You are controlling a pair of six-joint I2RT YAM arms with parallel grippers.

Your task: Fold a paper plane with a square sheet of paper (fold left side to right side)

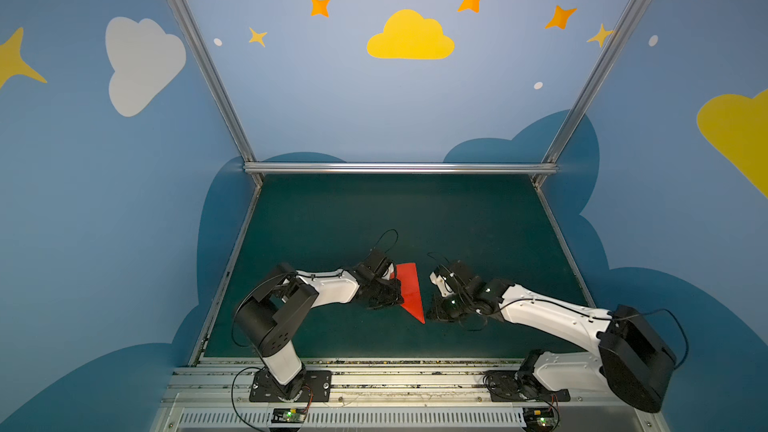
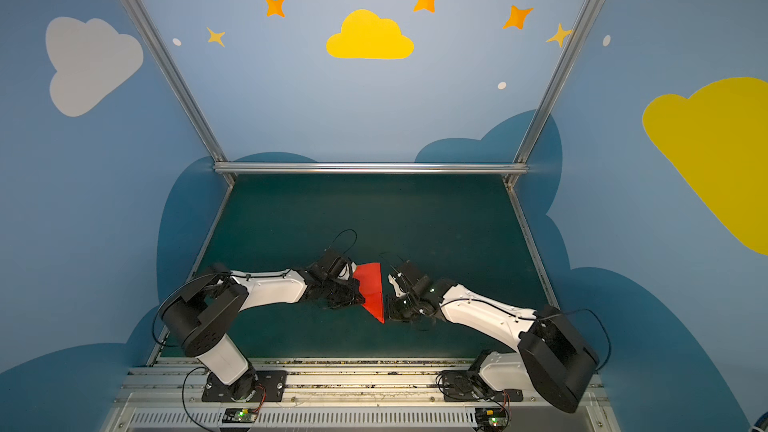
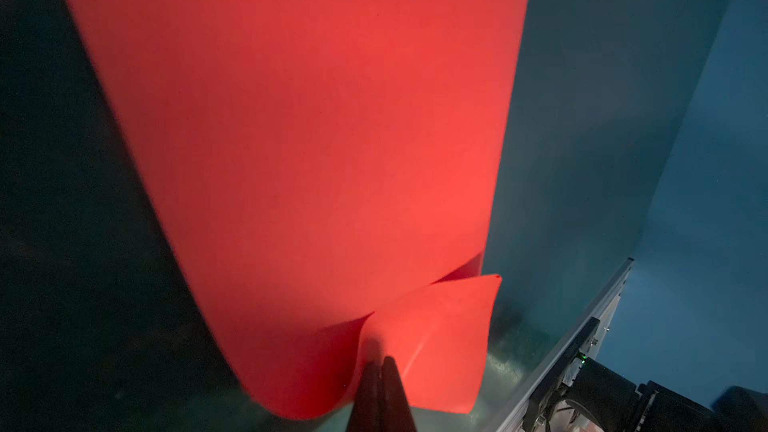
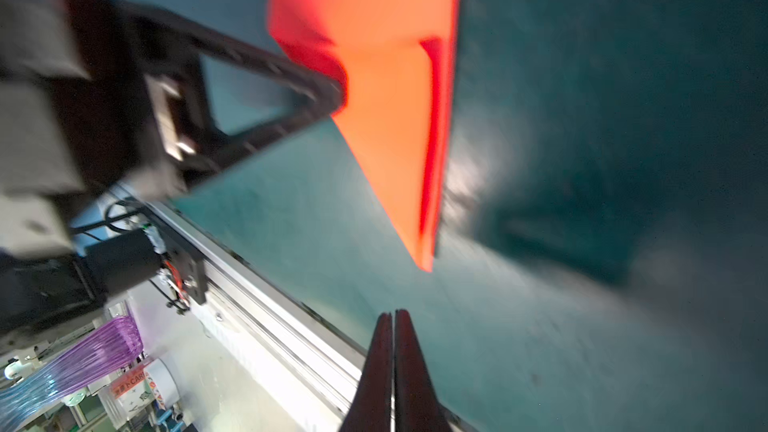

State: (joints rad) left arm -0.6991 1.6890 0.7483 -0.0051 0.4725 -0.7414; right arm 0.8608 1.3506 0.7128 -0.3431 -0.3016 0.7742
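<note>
Two grippers flank the paper plane (image 1: 409, 289). Your left gripper (image 3: 381, 362) pinches its edge; your right gripper (image 4: 393, 317) sits beside it, pressed together.

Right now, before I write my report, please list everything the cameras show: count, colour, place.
paper plane: one, bright red, pointed, on the mat between the arms
mat: one, dark green, under both arms
frame rails: several, silver, along the mat's edges
walls: three, blue with cloud and star shapes, around the mat
ribbed thing: one, purple, outside the frame rails; I cannot tell what it is
left arm: one, white and black, left of the plane
right arm: one, white and black, right of the plane
left fingers: two, black, shut on a flap of the plane
right fingers: two, black, shut, empty, apart from the plane
</note>
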